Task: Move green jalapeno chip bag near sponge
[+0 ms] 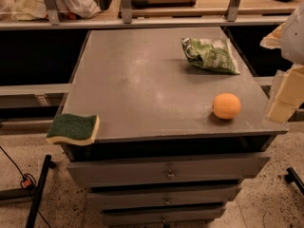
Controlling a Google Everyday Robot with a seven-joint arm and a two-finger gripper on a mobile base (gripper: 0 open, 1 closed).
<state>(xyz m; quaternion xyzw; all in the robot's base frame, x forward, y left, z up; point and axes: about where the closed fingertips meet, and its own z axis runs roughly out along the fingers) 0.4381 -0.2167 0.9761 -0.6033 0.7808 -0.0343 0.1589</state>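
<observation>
The green jalapeno chip bag [210,54] lies crumpled and flat at the far right of the grey cabinet top [142,80]. The sponge [73,128], dark green on top with a pale yellow body, sits at the near left corner and overhangs the edge a little. My gripper [285,99] hangs at the right edge of the view, beside the cabinet's near right corner. It is right of the orange fruit and well in front of the bag, touching neither. It holds nothing that I can see.
A round orange fruit [226,106] sits on the near right of the top. The cabinet has several drawers [166,172] below. A shelf with metal posts [126,4] runs behind. A black stand leg [40,189] and cable lie on the floor at left.
</observation>
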